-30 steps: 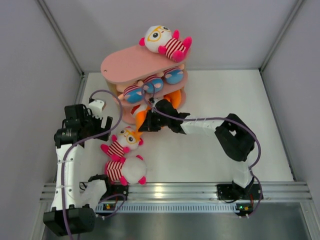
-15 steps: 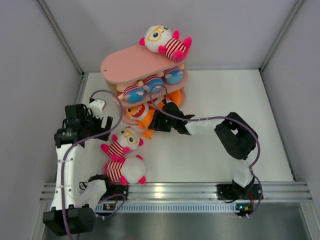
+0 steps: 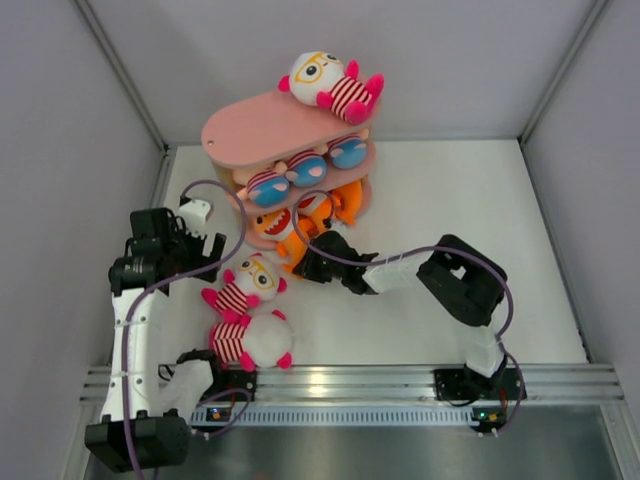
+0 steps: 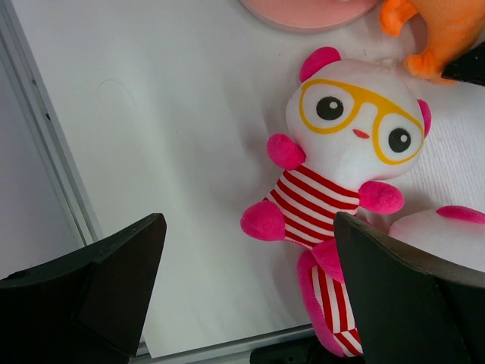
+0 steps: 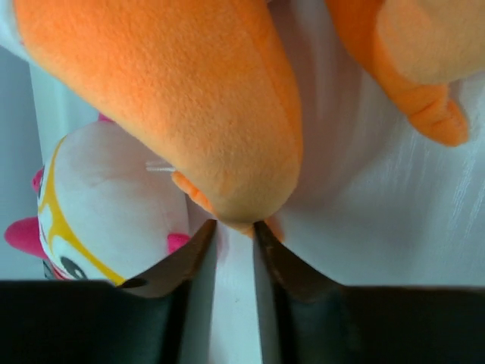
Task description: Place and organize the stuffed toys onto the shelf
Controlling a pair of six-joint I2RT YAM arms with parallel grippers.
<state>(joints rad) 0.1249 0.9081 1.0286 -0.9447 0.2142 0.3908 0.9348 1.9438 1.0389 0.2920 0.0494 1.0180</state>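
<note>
The right gripper has its fingers drawn close together, and the thin end of an orange fish toy is pinched between the tips. In the top view this gripper is low on the table, just at the front of the shelf. The orange fish toy lies on the lowest board with its tail reaching out to the fingers. A second orange toy lies beside it on the same board.

The left gripper is wide open and holds nothing. It hangs above a glasses toy that lies face up on the table. A face-down toy touches the feet of the glasses toy, nearer to the arm bases.

On the middle board three toys with blue parts lie side by side. One more striped toy rests on the far end of the top board.

The table is white and matt. Pale grey walls close it on three sides, and an aluminium rail runs along the near edge.
</note>
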